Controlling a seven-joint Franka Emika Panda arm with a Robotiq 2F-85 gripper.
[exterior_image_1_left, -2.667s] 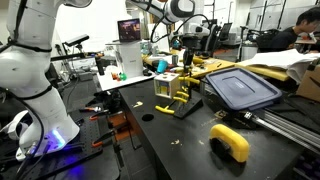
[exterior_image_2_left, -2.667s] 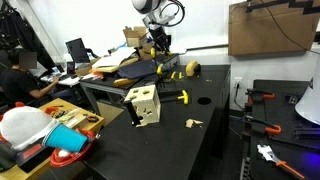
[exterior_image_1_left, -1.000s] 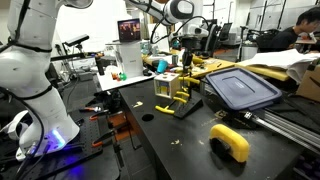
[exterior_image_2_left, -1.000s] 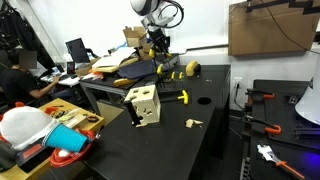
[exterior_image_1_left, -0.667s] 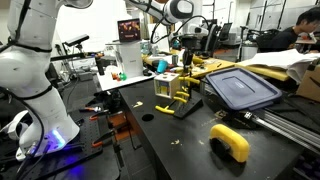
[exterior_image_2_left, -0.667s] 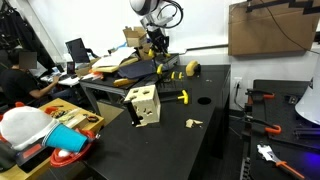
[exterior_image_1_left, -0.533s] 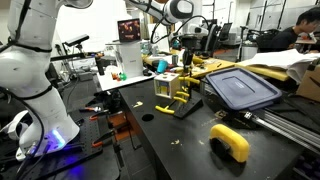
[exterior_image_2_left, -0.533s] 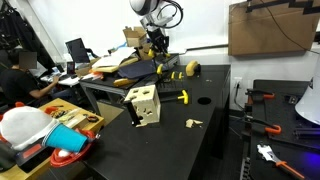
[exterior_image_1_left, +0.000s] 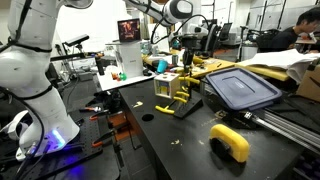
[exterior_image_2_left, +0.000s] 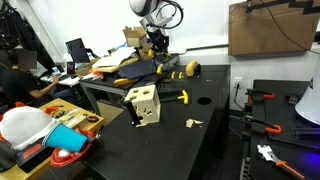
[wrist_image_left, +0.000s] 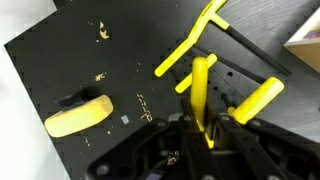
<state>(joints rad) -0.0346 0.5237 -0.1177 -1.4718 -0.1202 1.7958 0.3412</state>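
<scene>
Black desk (wrist_image_left: 60, 50) fills the wrist view. Above it, the gripper (wrist_image_left: 206, 128) is squeezed tight on a yellow stick (wrist_image_left: 200, 85). Other yellow sticks (wrist_image_left: 190, 45) lie just under it. If the hold is weak, the stick may slip, fall and knock them.

Even overhead room light; wrist view soft, yellow bar (wrist_image_left: 203, 95) and jaws blurred.

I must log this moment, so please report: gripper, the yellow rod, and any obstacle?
Gripper shut on yellow rod. Rod held above yellow T-bar on black table. Nothing blocking it.
</scene>
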